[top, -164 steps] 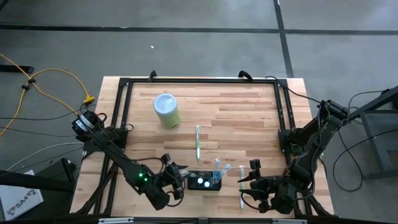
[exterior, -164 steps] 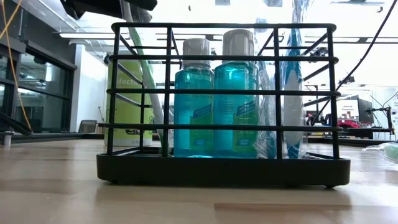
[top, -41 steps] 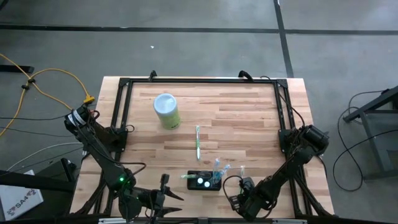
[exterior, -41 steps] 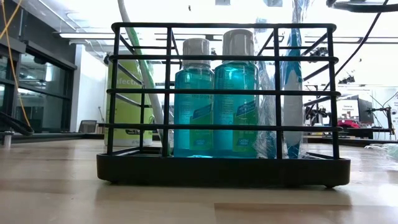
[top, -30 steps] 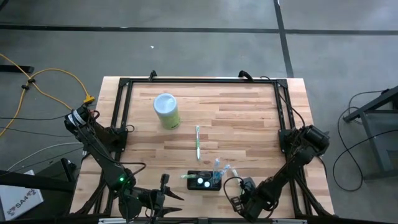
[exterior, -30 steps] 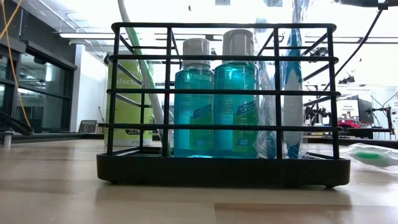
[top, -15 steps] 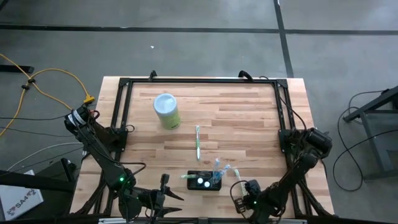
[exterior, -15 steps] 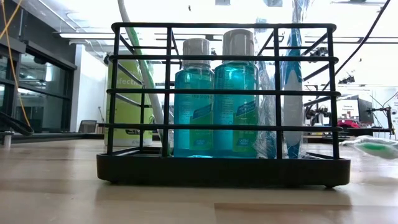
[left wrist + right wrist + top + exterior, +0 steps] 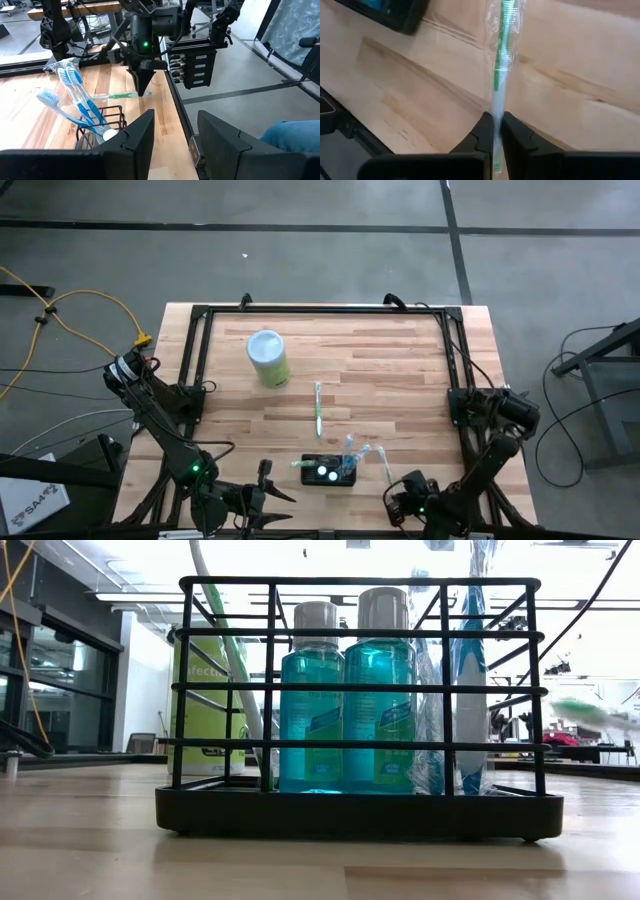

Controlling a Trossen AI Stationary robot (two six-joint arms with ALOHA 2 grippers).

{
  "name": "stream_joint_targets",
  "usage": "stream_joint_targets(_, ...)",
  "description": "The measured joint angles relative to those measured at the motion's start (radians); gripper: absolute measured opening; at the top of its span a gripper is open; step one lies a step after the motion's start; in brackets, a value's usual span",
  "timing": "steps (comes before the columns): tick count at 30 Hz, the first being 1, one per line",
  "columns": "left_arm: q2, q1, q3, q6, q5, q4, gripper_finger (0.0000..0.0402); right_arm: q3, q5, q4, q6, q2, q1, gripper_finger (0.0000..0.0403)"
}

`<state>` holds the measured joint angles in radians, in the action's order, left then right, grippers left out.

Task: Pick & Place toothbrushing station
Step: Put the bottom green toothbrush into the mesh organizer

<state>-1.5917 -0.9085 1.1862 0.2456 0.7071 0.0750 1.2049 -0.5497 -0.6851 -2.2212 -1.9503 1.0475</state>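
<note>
The toothbrushing station is a black wire-sided holder on a black base. It stands near the table's front edge, holding two blue bottles and blue toothbrushes. My right gripper is just right of it, shut on a green toothbrush in clear wrap. My left gripper waits open to the station's left, touching nothing. A second green toothbrush lies flat on the table behind the station. My right gripper pinches the wrapped toothbrush by its handle end between its two fingers. The fingers slant down from the table's near right and point down across the brush. The brush sticks out ahead of the fingertips, its green head end lifted above the tabletop.
A pale green cylinder with a whitish top stands at the far left of the table. A black frame runs along the table's far and side edges. Bare wood lies between the station and the far frame.
My right gripper has come down toward the tabletop and turned at the wrist, shutting on the wrapped toothbrush. The brush is now in its grip, and its green head end has risen from the tabletop to a little above it.
</note>
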Motion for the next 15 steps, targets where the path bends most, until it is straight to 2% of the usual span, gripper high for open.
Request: stream_joint_targets(15, 0.0, 0.0, 0.0, 0.002, 0.0, 0.0, 0.0146, 0.002, -0.261, -0.298, -0.063, 0.004, 0.022, 0.001)
